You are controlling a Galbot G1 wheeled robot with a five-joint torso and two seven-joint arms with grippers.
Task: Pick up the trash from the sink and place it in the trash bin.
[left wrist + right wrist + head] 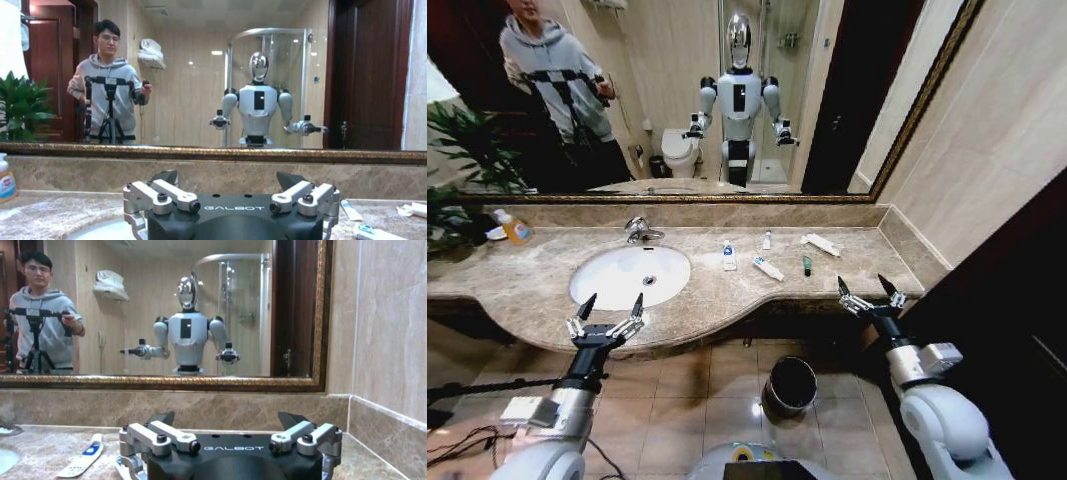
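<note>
While both arms hang at the bench's front edge in the head view, nothing's been grabbed: left claw (610, 308) spread wide just in front of the sink (592, 282), right claw (868, 288) spread wide by the bench's right front corner. The trash sits on the bench between sink and right end: blue-labelled bottle (728, 257), white tube (767, 267), small white tube (767, 239), dark green tube (807, 265), long white packet (822, 244). An orange bottle (515, 229) stands near the back-left edge. The trash bin (791, 384) is on the floor below. Left wrist view: fingers (159, 190) wide apart, empty, facing the mirror. Right wrist view: same deal, fingers (159, 431) wide, with a white tube lying beside them.
</note>
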